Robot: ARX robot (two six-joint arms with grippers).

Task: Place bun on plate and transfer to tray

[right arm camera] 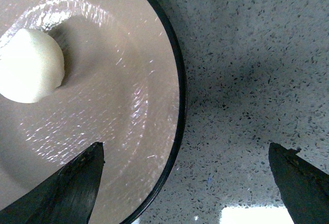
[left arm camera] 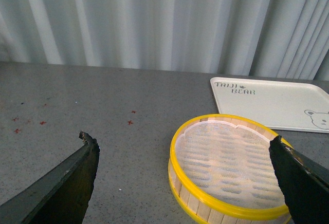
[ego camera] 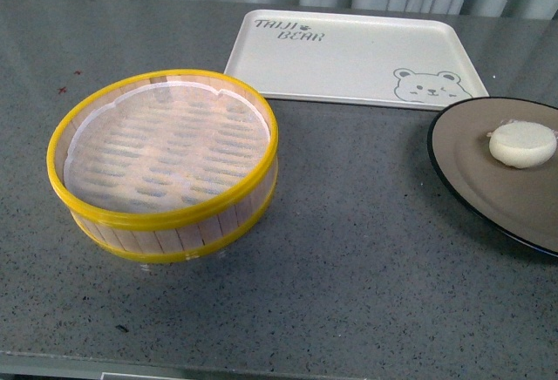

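The cream-white bun [ego camera: 522,144] lies on the tan-brown, black-rimmed plate [ego camera: 471,171] at the right edge of the front view. The cream tray [ego camera: 349,57] with "TAIJI BEAR" text and a bear face lies behind it, bare. Neither arm shows in the front view. In the right wrist view my right gripper [right arm camera: 187,170] is open and empty, one finger over the plate [right arm camera: 128,106], the other over the counter, straddling the black rim; the bun [right arm camera: 30,66] sits apart from it. My left gripper [left arm camera: 182,175] is open and empty, above the counter near the steamer basket; the tray [left arm camera: 272,103] lies beyond.
A round bamboo steamer basket [ego camera: 166,166] with yellow rims and a white liner stands left of centre on the grey speckled counter, also seen in the left wrist view [left arm camera: 231,167]. A grey curtain hangs behind the counter.
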